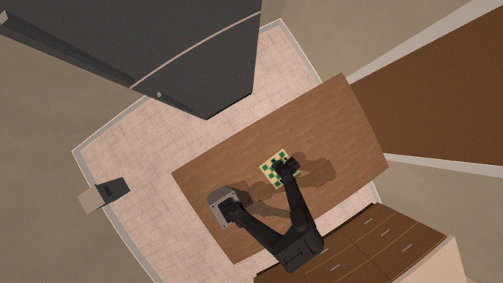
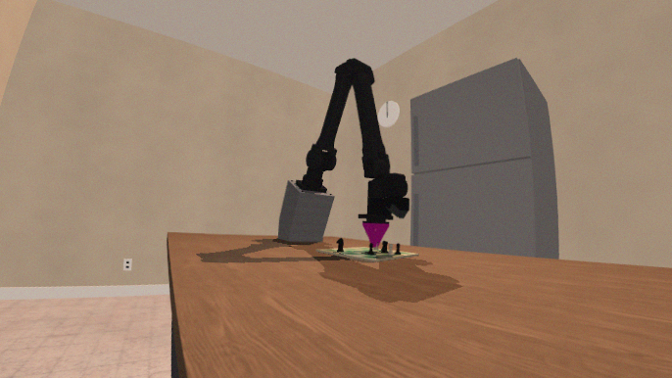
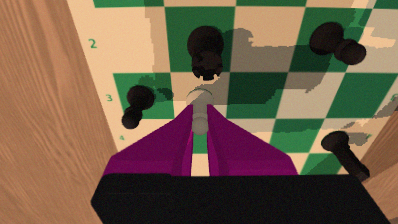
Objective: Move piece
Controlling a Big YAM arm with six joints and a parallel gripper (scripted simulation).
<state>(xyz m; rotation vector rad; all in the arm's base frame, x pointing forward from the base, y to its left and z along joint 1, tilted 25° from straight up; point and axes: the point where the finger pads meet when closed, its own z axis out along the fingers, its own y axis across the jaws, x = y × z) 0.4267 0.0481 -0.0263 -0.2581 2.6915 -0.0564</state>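
Observation:
My gripper [image 3: 200,112] [image 2: 375,243] has purple fingers and is shut on a pale grey chess piece [image 3: 199,103]. It holds the piece upright, low over the green and cream chessboard [image 3: 252,107] [image 2: 353,254] [image 1: 267,165], near the row marked 3. I cannot tell whether the piece's base touches the board. In the wrist view a tall black piece [image 3: 205,49] stands just beyond it. A black pawn [image 3: 136,103] stands to its left by the board's edge. Two more black pieces [image 3: 334,42] [image 3: 344,152] stand to the right.
The board lies on a wooden table [image 2: 441,318] [image 1: 330,121]. The arm's grey base [image 2: 305,215] [image 1: 220,209] stands on the table close to the board. A grey fridge [image 2: 482,162] stands behind the table. Drawers [image 1: 377,242] stand beside it.

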